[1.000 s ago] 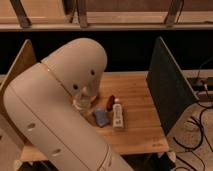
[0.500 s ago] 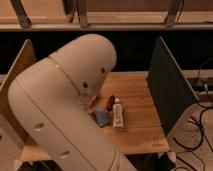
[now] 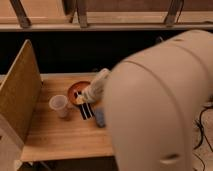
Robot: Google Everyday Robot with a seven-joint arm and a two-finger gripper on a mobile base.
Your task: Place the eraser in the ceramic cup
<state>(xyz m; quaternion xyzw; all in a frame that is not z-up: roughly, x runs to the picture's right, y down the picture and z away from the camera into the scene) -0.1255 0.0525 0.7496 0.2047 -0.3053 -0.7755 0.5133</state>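
Our gripper point(image 3: 81, 99) is at the eraser's point(image 3: 86, 111) upper end, mid-frame; whether it has closed we cannot tell, nor whether the eraser is clear of the table point(image 3: 65, 137). The ceramic cup point(image 3: 59, 104) is just to its left.

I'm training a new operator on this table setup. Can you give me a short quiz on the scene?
1. True or false: the eraser lies inside the cup.
2. The hand hangs over: A) the eraser's far end, beside the bowl; B) the cup; C) the blue block.
3. Fill in: in the picture, the cup stands to the ___ of the eraser.
Key: 1 false; 2 A; 3 left.
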